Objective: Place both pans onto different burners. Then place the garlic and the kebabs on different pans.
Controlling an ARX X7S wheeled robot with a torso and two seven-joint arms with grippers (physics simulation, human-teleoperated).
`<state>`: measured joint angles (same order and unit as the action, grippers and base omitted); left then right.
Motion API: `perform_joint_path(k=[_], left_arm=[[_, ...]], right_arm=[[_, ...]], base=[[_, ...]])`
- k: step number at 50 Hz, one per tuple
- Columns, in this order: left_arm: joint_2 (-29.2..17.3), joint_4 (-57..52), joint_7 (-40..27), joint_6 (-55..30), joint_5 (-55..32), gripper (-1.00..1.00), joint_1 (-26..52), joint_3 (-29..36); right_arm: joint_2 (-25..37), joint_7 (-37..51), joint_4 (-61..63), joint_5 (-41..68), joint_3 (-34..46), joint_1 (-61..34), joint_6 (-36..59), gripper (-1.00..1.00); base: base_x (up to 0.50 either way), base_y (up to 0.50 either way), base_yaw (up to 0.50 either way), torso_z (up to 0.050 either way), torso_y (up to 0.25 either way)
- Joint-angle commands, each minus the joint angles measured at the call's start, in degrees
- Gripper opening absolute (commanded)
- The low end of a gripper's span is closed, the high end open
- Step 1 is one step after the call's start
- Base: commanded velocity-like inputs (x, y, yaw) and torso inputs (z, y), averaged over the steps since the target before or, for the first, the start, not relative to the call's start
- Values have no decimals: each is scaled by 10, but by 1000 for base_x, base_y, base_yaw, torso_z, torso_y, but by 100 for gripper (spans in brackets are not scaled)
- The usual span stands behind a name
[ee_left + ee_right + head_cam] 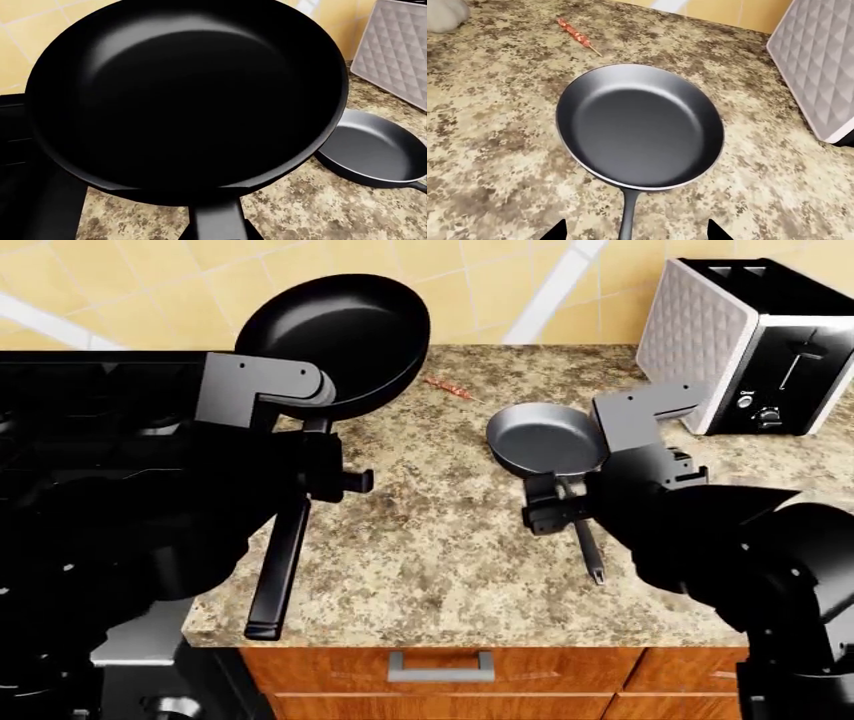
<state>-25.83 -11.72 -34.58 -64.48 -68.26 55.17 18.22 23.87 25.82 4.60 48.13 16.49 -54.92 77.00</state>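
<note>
My left gripper is shut on the long flat handle of the large black pan, which hangs tilted over the counter beside the stove. That pan fills the left wrist view. The smaller grey pan rests on the counter. My right gripper is open, a fingertip on each side of its thin handle. Beyond the grey pan lie the kebabs, also visible from the head. The garlic shows as a whitish lump at the frame's corner. The burners are too dark to make out.
A white toaster stands at the back right of the granite counter, close to the grey pan. A tiled wall runs behind. The counter's front edge sits above wooden drawers.
</note>
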Motion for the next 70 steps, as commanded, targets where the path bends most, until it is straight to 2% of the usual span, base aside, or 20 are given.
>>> perform_joint_path(k=[1, 39, 40, 70], left_arm=[[0, -7, -1, 14, 22, -100, 17, -20], [-1, -7, -5, 18, 16, -100, 21, -11], [-2, -7, -5, 18, 15, -100, 20, -11], [-4, -15, -12, 19, 3, -100, 26, -10]], right_arm=[[-3, -14, -37, -15, 21, 8, -29, 100], [0, -48, -107, -41, 60, 21, -80, 100], [0, -48, -108, -41, 60, 21, -80, -100], [5, -37, -87, -23, 51, 18, -65, -100]], base=[[0, 0, 0, 0, 11], [0, 0, 0, 1, 3], [0, 0, 0, 0, 0], [0, 0, 0, 1, 3]])
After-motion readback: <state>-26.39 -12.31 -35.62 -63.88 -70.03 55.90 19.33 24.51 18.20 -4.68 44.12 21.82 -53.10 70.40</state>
